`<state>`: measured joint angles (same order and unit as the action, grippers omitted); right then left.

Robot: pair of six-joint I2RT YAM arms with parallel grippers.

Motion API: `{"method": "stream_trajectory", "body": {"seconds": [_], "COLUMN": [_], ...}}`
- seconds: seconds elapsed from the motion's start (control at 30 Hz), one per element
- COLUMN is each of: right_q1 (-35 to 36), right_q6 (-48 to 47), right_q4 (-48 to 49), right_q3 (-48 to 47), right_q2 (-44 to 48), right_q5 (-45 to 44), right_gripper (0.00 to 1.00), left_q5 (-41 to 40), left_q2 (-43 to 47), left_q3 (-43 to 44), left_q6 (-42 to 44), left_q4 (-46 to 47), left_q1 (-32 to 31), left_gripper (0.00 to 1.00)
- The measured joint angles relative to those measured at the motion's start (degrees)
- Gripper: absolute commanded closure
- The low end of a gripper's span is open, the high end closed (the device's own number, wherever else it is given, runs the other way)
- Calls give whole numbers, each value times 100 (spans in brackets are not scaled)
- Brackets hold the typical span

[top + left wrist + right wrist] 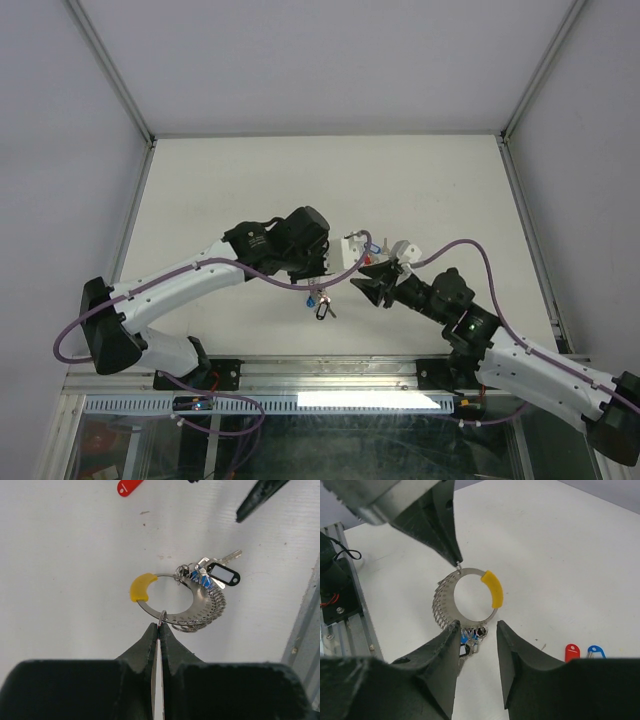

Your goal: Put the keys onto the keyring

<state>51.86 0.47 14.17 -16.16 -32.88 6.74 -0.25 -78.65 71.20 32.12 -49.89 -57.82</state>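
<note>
My left gripper [161, 625] is shut on a small loop threaded on the keyring [192, 618], whose yellow arc [142, 586] is on the left. Keys with a black tag [223, 575] and a blue tag hang bunched on the ring. In the right wrist view my right gripper [477, 630] is open. Its jaws are still short of the key bunch [470, 641] just below the keyring [447, 597]. The left fingertips [456, 555] hold the ring's top. Two loose keys with a red tag [571, 652] and a blue tag [596, 651] lie on the table. In the top view the keyring [318, 302] is between both grippers.
The white table [250, 180] has walls on the left, back and right. A metal rail [330, 372] runs along the near edge. The red tag [129, 486] also shows at the top of the left wrist view, near a right finger [260, 497].
</note>
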Motion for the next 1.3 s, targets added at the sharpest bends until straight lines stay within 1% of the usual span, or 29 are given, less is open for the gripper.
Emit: {"method": "stream_trajectory", "body": {"seconds": [0.1,0.27,0.4,0.57,0.7,0.83,0.97,1.1,1.3], "right_q1": [0,0,0,-2,-2,-20,-116,-299,-538], "right_q6": [-48,-254,-358,-393,-365,-308,-179,44,389], "right_q4": [195,986,2420,4240,5298,5945,6363,6616,6723], "right_q3": [70,306,651,916,885,765,673,577,417], "right_q2": [-144,-634,-1401,-2535,-3244,-3720,-3998,-4236,-4557], "right_q5": [219,581,859,1158,1440,1626,1792,2057,2496], "right_gripper": [58,58,64,64,64,64,64,63,63], "left_q5": [-140,-232,-254,-264,-267,-267,-264,-249,-240], "left_q2": [-122,-162,-208,-247,-247,-247,-247,-247,-247], "left_q3": [306,529,614,645,651,651,651,651,651], "left_q6": [223,564,772,986,1093,1130,1200,1239,1252], "left_q4": [-243,-570,-800,-931,-986,-1023,-1029,-1034,-1034], "left_q1": [-13,-149,-256,-431,-505,-525,-529,-564,-595], "left_gripper": [100,100,100,100,100,100,100,100,100]}}
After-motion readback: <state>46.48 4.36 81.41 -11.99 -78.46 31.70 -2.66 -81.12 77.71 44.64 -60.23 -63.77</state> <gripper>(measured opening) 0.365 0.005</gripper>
